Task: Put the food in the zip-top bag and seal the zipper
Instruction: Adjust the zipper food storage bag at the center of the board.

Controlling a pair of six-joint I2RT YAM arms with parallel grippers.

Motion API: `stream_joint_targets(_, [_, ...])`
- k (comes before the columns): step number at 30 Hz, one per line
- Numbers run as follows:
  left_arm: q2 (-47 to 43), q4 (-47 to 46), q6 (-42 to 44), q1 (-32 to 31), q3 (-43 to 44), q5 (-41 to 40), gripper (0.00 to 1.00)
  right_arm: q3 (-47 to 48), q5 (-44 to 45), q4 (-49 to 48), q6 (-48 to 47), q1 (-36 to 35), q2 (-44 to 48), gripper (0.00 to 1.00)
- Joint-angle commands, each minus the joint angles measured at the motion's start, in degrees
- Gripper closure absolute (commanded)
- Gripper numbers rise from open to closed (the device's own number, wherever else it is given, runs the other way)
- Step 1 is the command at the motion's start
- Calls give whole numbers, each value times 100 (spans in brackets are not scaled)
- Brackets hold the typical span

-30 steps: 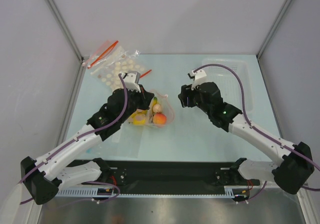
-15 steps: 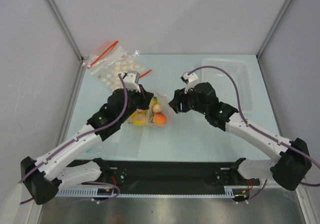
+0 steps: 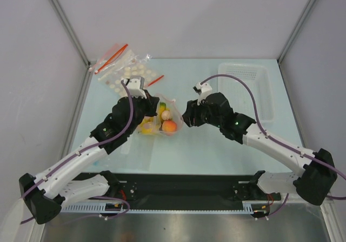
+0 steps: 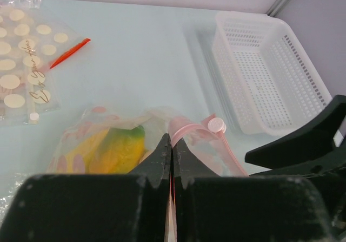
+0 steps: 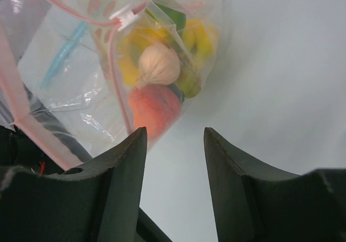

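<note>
A: Task obj, look?
B: 1 zip-top bag (image 3: 162, 120), clear crinkly plastic w/ faint pink dots. Thin pink zipper (image 4: 184, 127) along the mouth, small white slider (image 4: 216, 124) on it. Bulging, fruit shows thru.
A: Where?
B: Mid-left of table (image 3: 216, 144), between both grippers. Near the disc bag (image 3: 127, 71), well apart from the basket (image 3: 246, 85). Can't tell if it rests on the table or hangs off the grip.
A: Food count?
B: 4 pcs clear, all inside the bag: 1 orange-red peach (image 5: 154, 109), 1 beige piece (image 5: 158, 64) touching it, 1 yellow banana bunch (image 5: 201, 36), 1 green-yellow mango (image 4: 123, 147) beside the banana.
A: Grippers?
B: 2. The left gripper (image 4: 171, 144): fingers pressed together, clamped on the zipper edge; pink strip runs out from the tips up to the slider. The right gripper (image 5: 174, 144): fingers apart, table seen thru the gap, tips just beside the bag's right side, facing the peach end.
A: Other stuff, counts?
B: 1 white perforated basket, back right, upright. 1 disc bag, back left, rows of cream discs, lying flat. 2 red strips (image 3: 111, 58) by it: one at its far edge, one nearer the zip-top bag.
</note>
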State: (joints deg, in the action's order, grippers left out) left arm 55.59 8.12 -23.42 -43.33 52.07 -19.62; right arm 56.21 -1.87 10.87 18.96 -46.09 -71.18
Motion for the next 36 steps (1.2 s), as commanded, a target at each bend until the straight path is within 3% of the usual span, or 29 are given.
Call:
stream_joint_targets(1, [-84,-100,110,26,66,-200,97,-56,160,-349,99,-85,490,48])
stream_joint_targets(8, [-84,-83,118,26,75,-244,97,-259,451,-569,143,-182,904,49])
stream_joint_targets(23, [-145,-74,118,26,75,-218,97,233,248,-139,398,-498,-36,55])
stream_joint_targets(25, [-136,-82,110,26,75,-209,97,303,248,-42,415,-524,-63,67])
stream_joint_targets(26, [-136,-91,144,26,84,-209,97,321,248,2,407,-524,-89,86])
stream_joint_targets(27, [-128,-74,180,0,110,-218,99,391,240,72,415,-524,-98,97])
stream_joint_targets(31, [-189,-47,259,-219,215,-140,99,584,371,318,398,-516,-2,100])
stream_joint_targets(36, [152,154,66,-457,584,1236,98,1049,811,845,398,-244,473,100])
